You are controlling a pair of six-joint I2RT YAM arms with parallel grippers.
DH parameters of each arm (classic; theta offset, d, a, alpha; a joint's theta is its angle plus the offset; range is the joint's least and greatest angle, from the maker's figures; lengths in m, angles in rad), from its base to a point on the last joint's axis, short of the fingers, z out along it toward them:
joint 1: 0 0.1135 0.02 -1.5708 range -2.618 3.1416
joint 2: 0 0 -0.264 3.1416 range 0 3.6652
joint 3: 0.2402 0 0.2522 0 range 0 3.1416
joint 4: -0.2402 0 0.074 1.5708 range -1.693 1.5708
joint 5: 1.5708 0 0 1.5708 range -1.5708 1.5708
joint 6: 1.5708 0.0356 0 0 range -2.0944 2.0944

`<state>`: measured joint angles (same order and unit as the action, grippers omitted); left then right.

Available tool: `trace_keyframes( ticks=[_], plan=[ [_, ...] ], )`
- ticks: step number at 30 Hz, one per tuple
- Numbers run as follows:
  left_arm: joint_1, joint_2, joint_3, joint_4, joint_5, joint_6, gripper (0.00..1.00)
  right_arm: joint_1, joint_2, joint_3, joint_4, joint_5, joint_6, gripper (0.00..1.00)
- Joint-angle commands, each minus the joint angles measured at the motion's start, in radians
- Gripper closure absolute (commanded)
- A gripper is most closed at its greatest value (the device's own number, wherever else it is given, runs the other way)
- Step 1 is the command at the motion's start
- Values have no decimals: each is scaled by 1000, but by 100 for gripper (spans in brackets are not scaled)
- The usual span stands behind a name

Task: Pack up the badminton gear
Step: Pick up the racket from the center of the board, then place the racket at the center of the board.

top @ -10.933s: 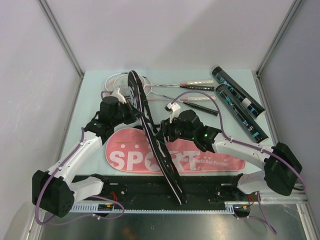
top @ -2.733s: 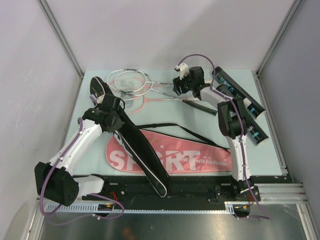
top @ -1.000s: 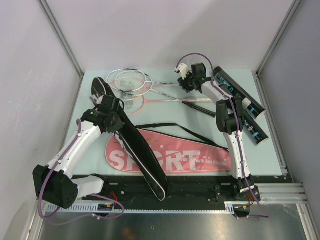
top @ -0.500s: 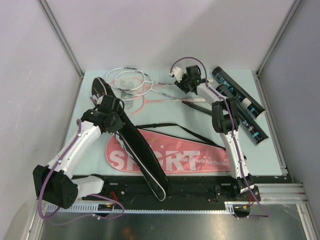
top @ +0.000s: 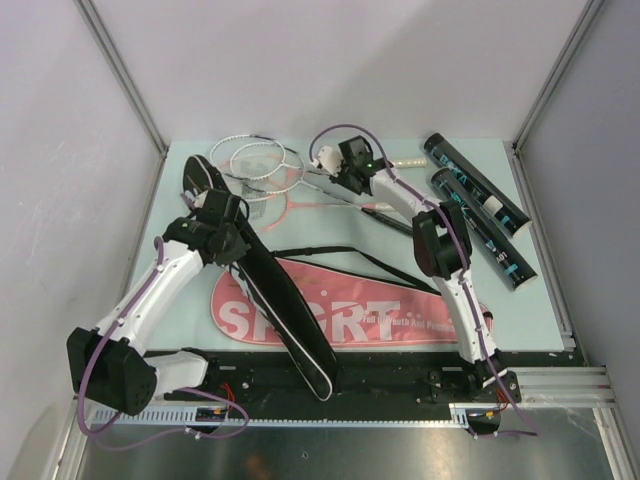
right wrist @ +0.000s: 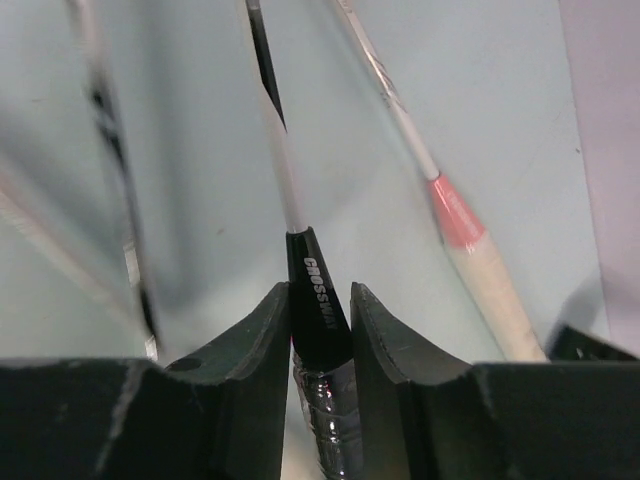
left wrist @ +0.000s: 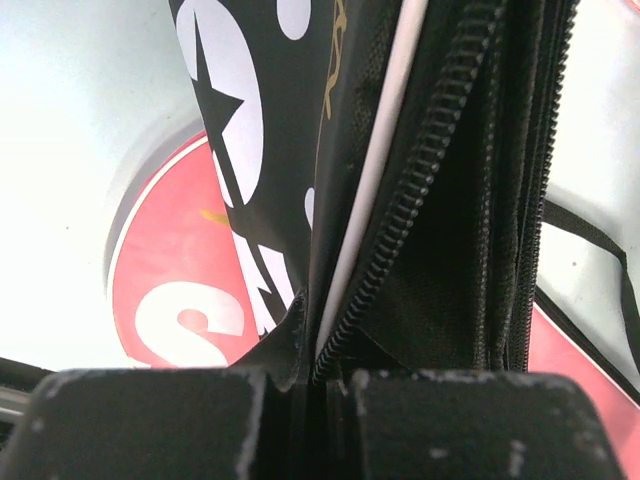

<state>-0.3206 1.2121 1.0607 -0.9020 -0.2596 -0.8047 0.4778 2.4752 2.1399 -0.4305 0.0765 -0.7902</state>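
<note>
We start with the black-handled racket (right wrist: 316, 268). The right gripper holds it towards the far side of the table, shaft running left to its head and dark grip pointing right. The right gripper (right wrist: 320, 300) has its two fingers (right wrist: 268, 330) on either side of the black cone at the top of that grip. In the wrist view we see no gap between them and the cone, so we call it closed on the racket.

Just beside it lies the pale-handled racket (right wrist: 488, 282), a pink band above its cream grip, which angles away to the right. From above, the two racket heads (top: 262, 172) overlap at the far left of the table.

Well off to the far right, two dark tubes with teal print lie side by side on a slant. One (top: 475, 183) sits farther back, the other (top: 487, 228) nearer.

Nearer the arms we see the pink racket cover (top: 400, 320), flat on the table with white "SPORT" lettering. Its black flap (top: 285, 305) stands up on edge, running from the far left down to the near edge. The left gripper (left wrist: 312, 372) is clamped shut on that flap, zipper teeth and white piping coming out from between its fingers. A thin black strap (top: 372, 262) trails across the table just beyond the pink panel.
</note>
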Motion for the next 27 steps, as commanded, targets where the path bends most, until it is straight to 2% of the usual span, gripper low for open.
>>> trace_keyframes(
  ticks=[1,5,7,11,14,16,18,19,21,25,27],
  plan=[
    [-5,17,59,5,-38,-19,100,74,-226,6,-177,189,152,100],
    [-2,44,85,6,-44,-19,100,125,-363,-144,-258,264,310,100],
    [0,58,102,8,-47,-21,99,157,-476,-311,-254,246,440,100],
    [6,79,134,8,-59,-10,100,237,-642,-613,-194,250,648,100],
    [8,81,147,9,-82,30,99,312,-708,-782,-143,160,777,100],
    [9,79,143,15,-96,59,100,363,-725,-900,-35,143,825,99],
    [11,81,137,21,-89,81,100,370,-713,-931,47,85,894,92],
    [11,81,134,23,-86,90,100,370,-711,-952,82,60,911,86],
    [11,73,116,23,-78,88,100,361,-694,-959,151,5,907,78],
    [11,50,81,23,-66,52,100,306,-644,-959,242,-176,882,47],
    [11,34,59,23,-69,36,100,268,-627,-959,321,-265,879,41]
  ],
)
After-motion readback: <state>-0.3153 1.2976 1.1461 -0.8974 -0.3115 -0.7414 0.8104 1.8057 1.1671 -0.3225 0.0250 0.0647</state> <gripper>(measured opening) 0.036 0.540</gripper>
